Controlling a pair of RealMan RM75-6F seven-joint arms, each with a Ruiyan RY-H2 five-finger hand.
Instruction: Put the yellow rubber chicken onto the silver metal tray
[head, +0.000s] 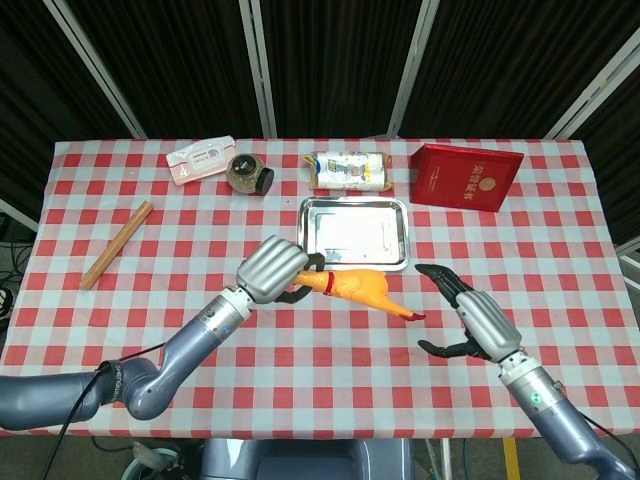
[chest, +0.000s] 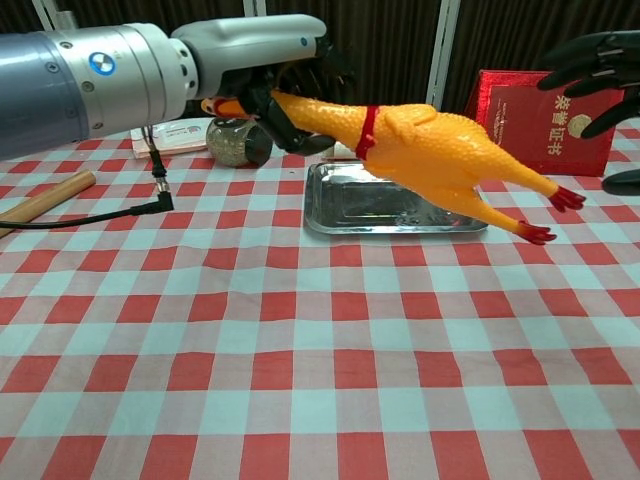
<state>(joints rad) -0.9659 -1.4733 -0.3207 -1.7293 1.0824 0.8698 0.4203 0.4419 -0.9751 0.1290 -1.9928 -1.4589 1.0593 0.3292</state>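
Holding the yellow rubber chicken (head: 357, 289) by its neck, left hand (head: 272, 270) carries it aloft, just at 6 o'clock of the silver metal tray (head: 354, 232); right hand (head: 480, 320) at chicken's 3 o'clock, fingers spread wide, grasping nothing.

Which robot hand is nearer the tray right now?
Left. The left robot hand hangs just off the tray's near left corner, holding the chicken by its neck. The right robot hand is open, farther out beyond the near right corner.
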